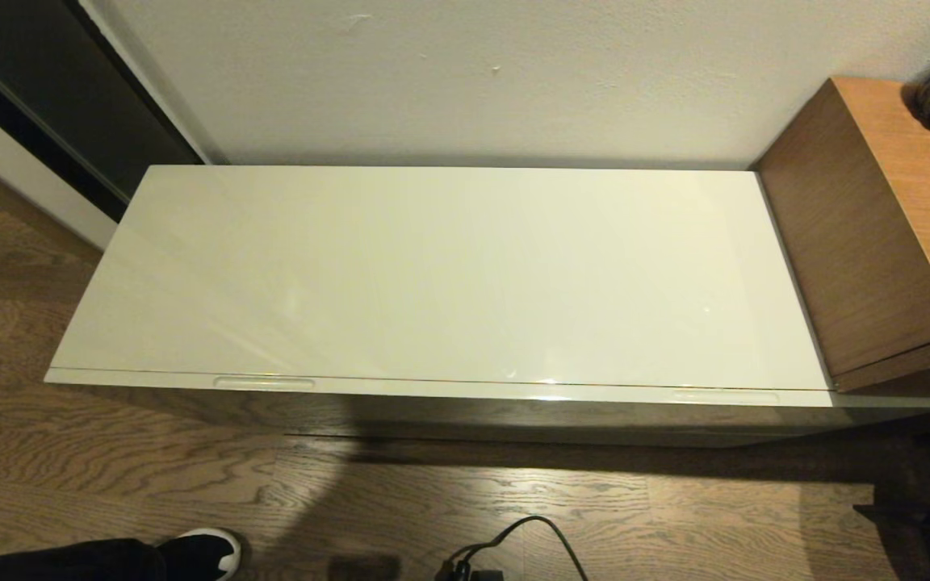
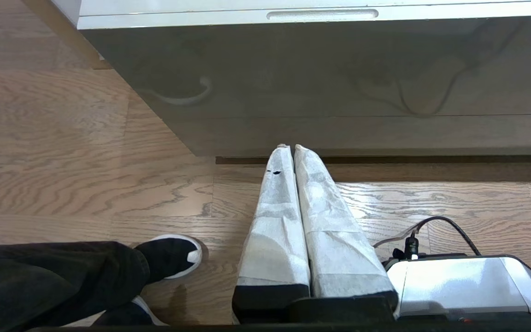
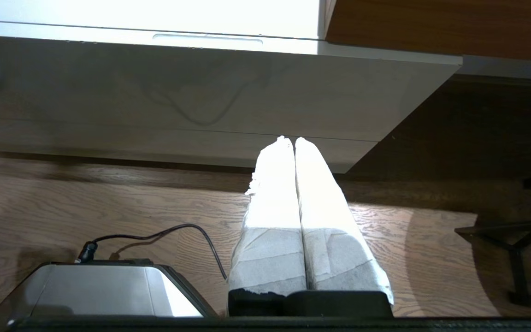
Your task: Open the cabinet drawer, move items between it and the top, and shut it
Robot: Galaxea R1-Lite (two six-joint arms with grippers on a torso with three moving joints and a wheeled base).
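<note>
Two grippers hang low in front of the cabinet, neither touching it, and that fits a job whose first step is not yet done. The left gripper (image 2: 289,146) has its cloth-wrapped fingers (image 2: 274,207) pressed together and holds nothing; its tips point at the cabinet front, below the left handle slot (image 2: 322,14). The right gripper (image 3: 289,138) is likewise closed and empty, aimed at the front under the right handle slot (image 3: 207,39). Each arm appears parked beneath the slot on its own side, probably so that both can rise and pull evenly on so long a drawer.

The drawer (image 1: 465,389) is shut, its front flush under the front edge of the top (image 1: 433,274). None of the tape, slipper or packet shows anywhere, so I judge they lie inside the drawer, hidden.

A brown wooden unit (image 1: 877,234) butts against the right edge of the top. A person's black shoe (image 1: 207,550) stands on the wooden floor (image 1: 150,484) near the cabinet's left front corner, and a black cable (image 1: 529,532) trails by the robot's base.

Next, the fingers must reach the slots; closed tips may hook in.
</note>
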